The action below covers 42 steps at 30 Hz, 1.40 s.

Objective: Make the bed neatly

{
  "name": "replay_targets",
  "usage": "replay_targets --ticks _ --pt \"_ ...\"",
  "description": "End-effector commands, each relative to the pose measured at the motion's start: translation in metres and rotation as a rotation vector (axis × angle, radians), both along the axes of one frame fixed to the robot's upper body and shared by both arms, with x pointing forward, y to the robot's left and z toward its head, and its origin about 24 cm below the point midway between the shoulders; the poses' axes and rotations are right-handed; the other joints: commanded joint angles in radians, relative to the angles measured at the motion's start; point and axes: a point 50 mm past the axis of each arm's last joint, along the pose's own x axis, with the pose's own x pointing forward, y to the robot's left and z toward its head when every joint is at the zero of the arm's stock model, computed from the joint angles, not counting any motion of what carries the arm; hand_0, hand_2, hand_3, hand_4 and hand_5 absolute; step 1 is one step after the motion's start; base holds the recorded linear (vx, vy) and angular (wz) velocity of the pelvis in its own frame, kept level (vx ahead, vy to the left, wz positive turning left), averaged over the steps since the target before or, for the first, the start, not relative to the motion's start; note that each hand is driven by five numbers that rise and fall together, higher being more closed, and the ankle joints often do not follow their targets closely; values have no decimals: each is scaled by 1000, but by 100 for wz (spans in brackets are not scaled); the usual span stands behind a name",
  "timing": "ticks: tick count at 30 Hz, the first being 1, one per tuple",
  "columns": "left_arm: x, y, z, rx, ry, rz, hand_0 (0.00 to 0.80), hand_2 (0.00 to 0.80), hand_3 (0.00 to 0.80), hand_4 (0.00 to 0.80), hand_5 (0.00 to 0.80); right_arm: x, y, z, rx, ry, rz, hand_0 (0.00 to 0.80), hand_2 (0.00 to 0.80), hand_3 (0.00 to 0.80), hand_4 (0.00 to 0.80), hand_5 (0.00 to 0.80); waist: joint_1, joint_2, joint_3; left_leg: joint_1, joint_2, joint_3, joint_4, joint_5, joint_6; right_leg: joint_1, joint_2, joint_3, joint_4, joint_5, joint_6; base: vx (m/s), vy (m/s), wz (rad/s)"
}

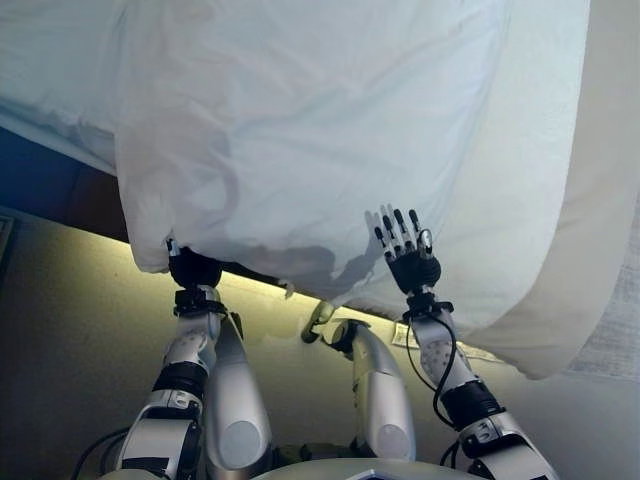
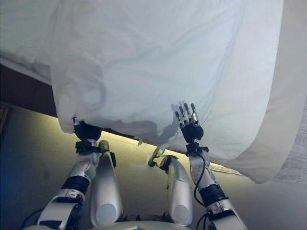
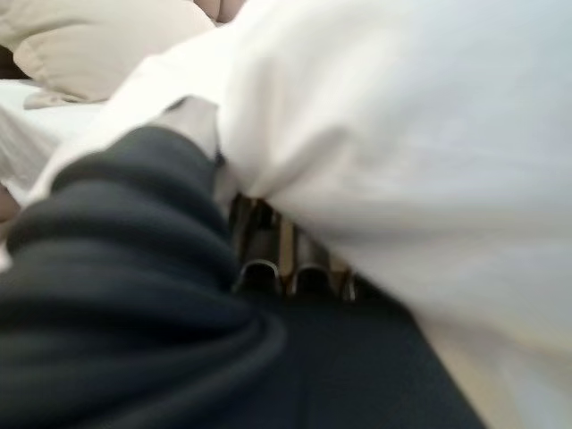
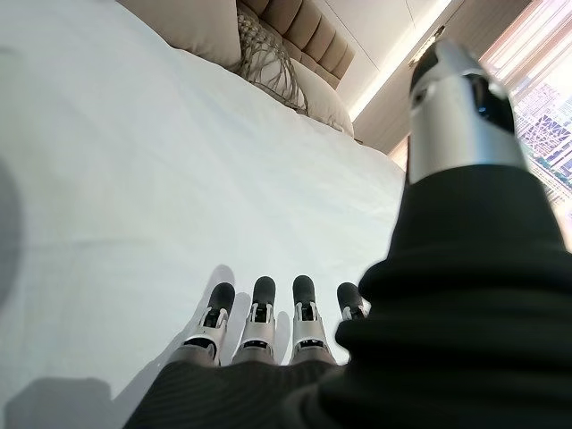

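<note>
A white duvet [image 1: 320,120] covers the bed and hangs over its near edge. My left hand [image 1: 192,268] is at the duvet's lower left corner. In the left wrist view its fingers [image 3: 268,255] curl into the white cloth, which bunches over them. My right hand [image 1: 405,252] is held above the duvet near the hanging edge, farther right. Its fingers [image 4: 259,313] are straight and spread over the smooth cloth.
A beige sheet [image 1: 600,200] hangs down the bed's right side. Beige pillows [image 4: 268,54] lean on a padded headboard [image 4: 317,40] at the far end. The dark bed base [image 1: 60,185] shows at the left, above a lit strip of floor [image 1: 90,300].
</note>
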Motion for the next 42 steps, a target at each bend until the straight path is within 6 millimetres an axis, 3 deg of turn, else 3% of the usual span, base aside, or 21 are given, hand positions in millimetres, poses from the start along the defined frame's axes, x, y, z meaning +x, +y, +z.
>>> replay_targets --ticks 1,6,10,16,20,21,24,29,36,42 --pt "15 4 45 57 -192 -11 800 800 800 800 800 2 6 18 73 -91 4 0 0 0 0 0 46 -27 32 -104 -29 -17 100 -21 127 83 -68 1 -229 312 180 0 0 0" --pt "12 11 38 64 -134 24 800 800 800 800 800 1 6 17 90 -89 -6 0 0 0 0 0 53 -26 26 -80 -28 -7 84 -27 126 114 -65 -13 -243 303 178 3 -21 -3" --pt "3 23 21 92 -6 93 800 800 800 800 800 -4 4 12 99 -69 -25 0 0 0 0 0 58 -20 4 -19 -32 10 38 -24 124 170 -66 -24 -274 296 178 54 -22 -11" --pt "-30 58 -16 152 263 250 800 800 800 800 800 -15 -13 -5 50 13 -67 0 0 0 0 0 54 33 -62 126 -50 52 -64 -2 111 272 -88 9 -327 269 173 110 96 4" --pt "-67 82 -48 165 534 361 800 800 800 800 800 -26 -30 -20 -38 108 -95 0 0 0 0 0 43 106 -139 253 -66 83 -158 34 87 354 -125 41 -366 242 176 192 279 2" --pt "-76 87 -55 161 593 378 800 800 800 800 800 -28 -34 -23 -62 130 -99 0 0 0 0 0 37 119 -156 276 -77 102 -189 70 91 368 -138 36 -388 255 166 187 396 7" --pt "-112 100 -80 182 811 425 800 800 800 800 800 -37 -48 -32 -139 204 -108 0 0 0 0 0 25 177 -224 381 -100 126 -286 102 74 449 -151 46 -442 232 184 213 339 5" --pt "-165 119 -105 259 1061 472 800 800 800 800 800 -52 -61 -46 -206 297 -107 0 0 0 0 0 18 235 -304 512 -121 143 -391 124 52 577 -154 33 -523 208 213 206 208 -1" --pt "-209 142 -110 263 1190 550 800 800 800 800 800 -61 -65 -47 -231 334 -108 0 0 0 0 0 10 253 -343 606 -143 159 -479 141 44 650 -154 24 -573 211 227 48 43 -3" --pt "-223 163 -101 275 1207 590 800 800 800 800 800 -66 -76 -49 -268 364 -113 0 0 0 0 0 -17 267 -362 648 -145 178 -505 145 47 667 -162 25 -574 208 228 33 60 8"
